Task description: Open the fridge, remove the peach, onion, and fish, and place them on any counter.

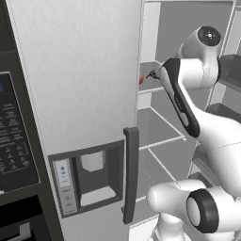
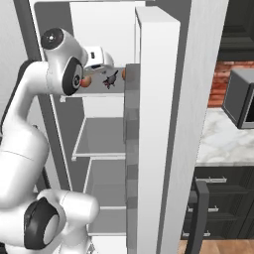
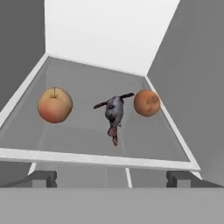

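So the fridge [image 2: 158, 124] door is already swung wide and I'm parked right at the front edge of the upper shelf [image 3: 100, 158], nothing grabbed yet. My fingers [image 3: 111, 178] are spread about as wide as they go, with nothing between them.

On the shelf: the peach [image 3: 54, 105] sits toward the left edge, the fish [image 3: 113, 114] is mid-shelf with its tail end pointing at me, and the onion [image 3: 147, 103] is close to the right wall. All three are apart from each other, which helps.

I'd go for the fish first since it's dead ahead. It's skinny, so I'd pinch across the fat part of the body, not along it, and come in low over the shelf lip without clipping it. Watch that I don't knock the onion, it'll roll. Then back straight out and swing over to the bench [image 2: 218, 141].
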{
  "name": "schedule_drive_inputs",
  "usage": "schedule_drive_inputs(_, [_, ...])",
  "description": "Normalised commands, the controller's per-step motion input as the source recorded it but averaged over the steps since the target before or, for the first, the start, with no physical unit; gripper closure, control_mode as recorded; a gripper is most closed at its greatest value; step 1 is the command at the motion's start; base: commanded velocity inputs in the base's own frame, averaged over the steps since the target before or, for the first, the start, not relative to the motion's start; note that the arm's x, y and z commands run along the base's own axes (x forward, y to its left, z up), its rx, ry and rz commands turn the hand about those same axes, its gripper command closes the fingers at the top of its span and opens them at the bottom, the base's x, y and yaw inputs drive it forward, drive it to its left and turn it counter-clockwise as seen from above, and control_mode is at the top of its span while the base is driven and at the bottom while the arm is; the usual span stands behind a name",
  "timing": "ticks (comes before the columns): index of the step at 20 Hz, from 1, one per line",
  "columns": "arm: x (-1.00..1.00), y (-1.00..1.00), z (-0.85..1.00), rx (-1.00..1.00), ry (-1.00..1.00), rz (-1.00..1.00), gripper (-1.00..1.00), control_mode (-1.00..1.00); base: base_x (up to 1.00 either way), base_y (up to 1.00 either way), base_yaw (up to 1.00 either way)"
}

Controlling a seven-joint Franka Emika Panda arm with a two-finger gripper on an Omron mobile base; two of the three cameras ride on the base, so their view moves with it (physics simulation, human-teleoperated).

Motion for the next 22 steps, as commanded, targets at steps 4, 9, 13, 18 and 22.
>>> schedule_drive_inputs(4, [0.54,-0.24,-0.55,0.13,0.02,0.02,-1.0,-1.0,0.0,0.0,0.0])
schedule_drive_inputs(9, [0.66,-0.01,-0.42,0.12,-0.01,0.08,-1.0,-1.0,0.0,0.0,0.0])
schedule_drive_inputs(13, [0.72,-0.08,-0.16,0.06,0.0,0.01,-1.0,-1.0,0.0,0.0,0.0])
schedule_drive_inputs(18, [0.6,-0.05,0.0,0.06,0.0,0.0,-1.0,-1.0,0.0,0.0,0.0])
schedule_drive_inputs(22, [0.08,0.0,-0.13,0.03,0.02,0.0,-1.0,-1.0,0.0,0.0,0.0])
